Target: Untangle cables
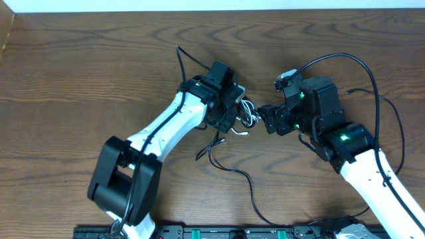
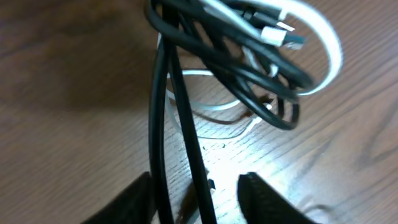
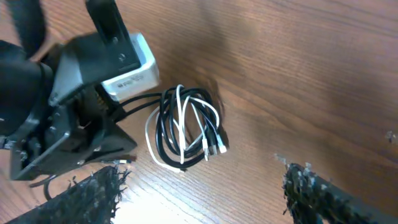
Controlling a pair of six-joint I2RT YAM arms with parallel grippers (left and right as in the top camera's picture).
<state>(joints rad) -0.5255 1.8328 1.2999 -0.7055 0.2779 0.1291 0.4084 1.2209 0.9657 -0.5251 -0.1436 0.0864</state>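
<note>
The dark brown wood-grain worktop (image 1: 80,79) carries everything. The white-and-black left arm (image 1: 166,126) and right arm (image 1: 372,166) reach in from the near edge and meet at the middle. A thick black arm cable (image 1: 372,73) arcs over the right arm.

The right gripper (image 3: 199,180) stands wide and holds nothing, just beside the bundle. The left gripper (image 2: 194,180) is partly apart. Two black strands run between its fingers (image 2: 134,199), with a gap left on one side.

The long thin black cord (image 2: 160,124) is coiled at the worktop's middle between the two grippers, and its loose run trails toward the near edge. The short white cord (image 2: 334,46) loops through that coil. Small plug ends (image 3: 214,148) lie on the coil.
</note>
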